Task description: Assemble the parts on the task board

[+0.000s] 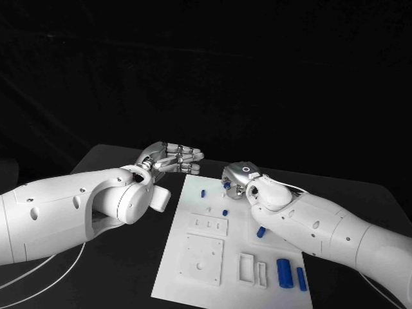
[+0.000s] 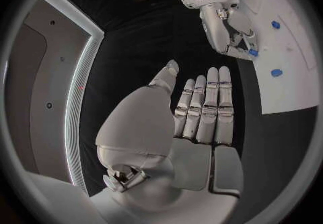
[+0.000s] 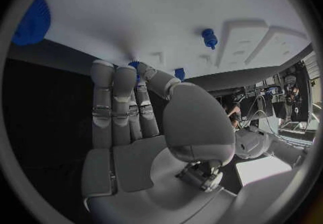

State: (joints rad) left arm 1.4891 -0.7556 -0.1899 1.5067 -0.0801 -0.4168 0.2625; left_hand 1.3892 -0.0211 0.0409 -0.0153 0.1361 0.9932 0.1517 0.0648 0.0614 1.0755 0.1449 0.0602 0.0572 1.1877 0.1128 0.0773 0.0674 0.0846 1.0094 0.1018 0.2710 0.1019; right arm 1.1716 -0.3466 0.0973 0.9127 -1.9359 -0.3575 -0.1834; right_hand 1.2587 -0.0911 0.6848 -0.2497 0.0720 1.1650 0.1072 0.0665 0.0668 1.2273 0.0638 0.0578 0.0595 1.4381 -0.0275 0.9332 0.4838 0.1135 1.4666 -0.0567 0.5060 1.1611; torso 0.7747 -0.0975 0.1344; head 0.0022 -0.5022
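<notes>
The white task board (image 1: 199, 283) lies in the middle of the black table. Blue parts lie on it: a small one (image 1: 203, 192) near the far end, a peg (image 1: 225, 212), a tilted piece (image 1: 261, 232) and two longer cylinders (image 1: 284, 270) near the front right. My right hand (image 1: 241, 177) is at the board's far right edge. Its thumb and fingertips pinch a small blue part (image 2: 253, 51), also seen behind the fingertips (image 3: 134, 65). My left hand (image 1: 174, 159) hovers left of the board's far end, fingers straight (image 2: 205, 108), holding nothing.
The board has raised white blocks and slots (image 1: 206, 257) on its near half. A blue peg (image 3: 210, 38) stands on the board to the left of my right hand. Black table (image 1: 113, 283) stretches to the left of the board.
</notes>
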